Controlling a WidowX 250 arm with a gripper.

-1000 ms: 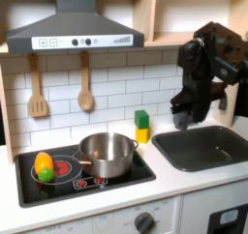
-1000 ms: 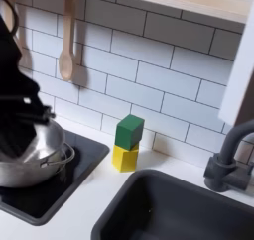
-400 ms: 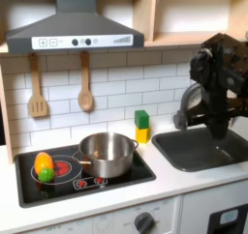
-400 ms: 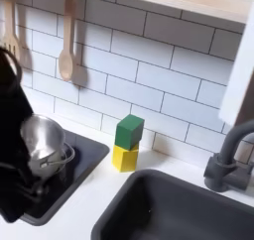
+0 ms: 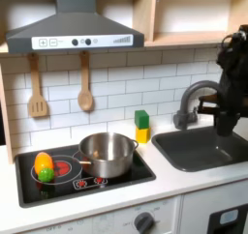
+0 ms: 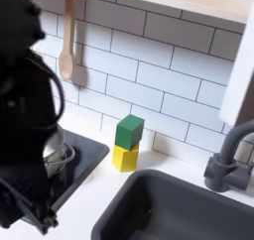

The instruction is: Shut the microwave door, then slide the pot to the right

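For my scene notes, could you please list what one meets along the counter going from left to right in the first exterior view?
Yellow and green toy on the hob → pot → green-on-yellow blocks → grey faucet → sink → black robot arm, at the right edge.

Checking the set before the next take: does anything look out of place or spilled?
Nothing is spilled. One oddity: a yellow-green toy vegetable lies directly on the stovetop left of the pot in the first exterior view.

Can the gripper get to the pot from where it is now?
Probably yes. In the first exterior view the arm hangs over the sink, and the pot sits open on the stove with only the stacked blocks behind the path.
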